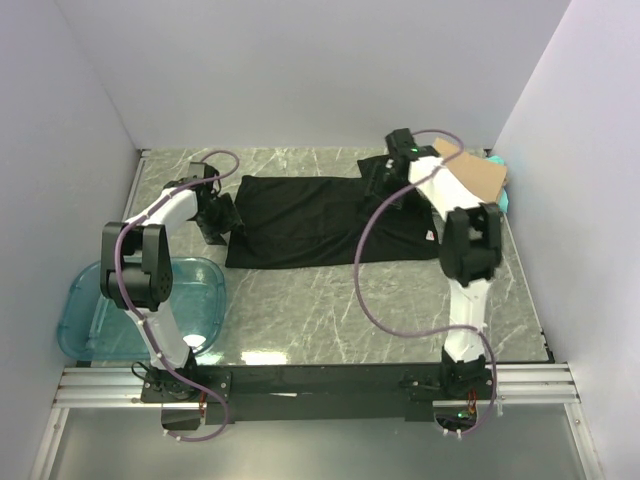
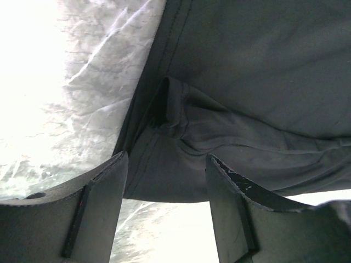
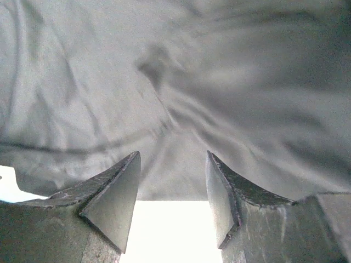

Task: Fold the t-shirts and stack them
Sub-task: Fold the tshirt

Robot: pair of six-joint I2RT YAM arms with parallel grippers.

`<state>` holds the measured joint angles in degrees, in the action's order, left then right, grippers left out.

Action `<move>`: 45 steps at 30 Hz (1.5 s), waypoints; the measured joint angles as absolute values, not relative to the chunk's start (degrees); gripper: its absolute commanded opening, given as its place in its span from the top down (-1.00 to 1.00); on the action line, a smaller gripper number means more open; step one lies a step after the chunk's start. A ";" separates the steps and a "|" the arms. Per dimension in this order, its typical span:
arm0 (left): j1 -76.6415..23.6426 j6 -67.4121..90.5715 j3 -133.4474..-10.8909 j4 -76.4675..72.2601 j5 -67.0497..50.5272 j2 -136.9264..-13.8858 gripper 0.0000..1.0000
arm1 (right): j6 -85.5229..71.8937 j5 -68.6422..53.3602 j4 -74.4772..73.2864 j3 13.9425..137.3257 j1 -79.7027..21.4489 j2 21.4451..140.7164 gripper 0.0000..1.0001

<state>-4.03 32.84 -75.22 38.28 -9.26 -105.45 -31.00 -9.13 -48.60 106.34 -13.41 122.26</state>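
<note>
- From above I see the black shirt [image 1: 300, 220] spread flat mid-table and the tan shirt [image 1: 478, 176] in the far right corner.
- Left wrist view: left gripper [image 2: 167, 164] released at the black shirt's hem.
- Right wrist view: right gripper [image 3: 173, 159] released over blurred cloth, seemingly ungripped.

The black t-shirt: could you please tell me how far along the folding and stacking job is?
Done: the tan t-shirt appears folded atop the teal t-shirt, far right. In hand: the black t-shirt looks partly folded, with the left gripper and right gripper open at its ends. Left: finishing its folds and stacking it.
</note>
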 measured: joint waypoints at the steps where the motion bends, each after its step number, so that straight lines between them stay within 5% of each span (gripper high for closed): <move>1: -4.03 33.01 -75.22 38.06 -9.47 -105.60 -0.25 | -31.05 -8.80 -48.14 103.15 -12.64 118.96 -0.15; 7: -4.03 33.93 -75.68 37.15 -11.14 -106.74 -0.24 | -31.33 -6.15 -44.18 85.23 -4.75 103.79 -0.15; 13: -4.03 34.13 -76.29 36.64 -12.08 -107.74 -0.24 | -31.73 -2.96 -42.85 73.19 3.53 100.84 -0.14; 28: -4.03 34.59 -77.14 35.42 -12.25 -109.91 -0.11 | -33.63 -1.48 -40.47 69.87 5.96 100.66 -0.13; 40: -4.03 35.59 -79.55 34.70 -12.49 -112.60 0.40 | -33.63 0.86 -39.05 68.62 7.77 101.08 -0.05; 45: -4.03 35.70 -80.73 34.76 -12.67 -113.45 0.71 | -33.71 0.80 -38.48 68.62 7.77 102.41 0.32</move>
<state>-4.03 35.70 -80.73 34.76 -12.67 -113.45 -33.71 0.80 -38.48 68.62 7.77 102.41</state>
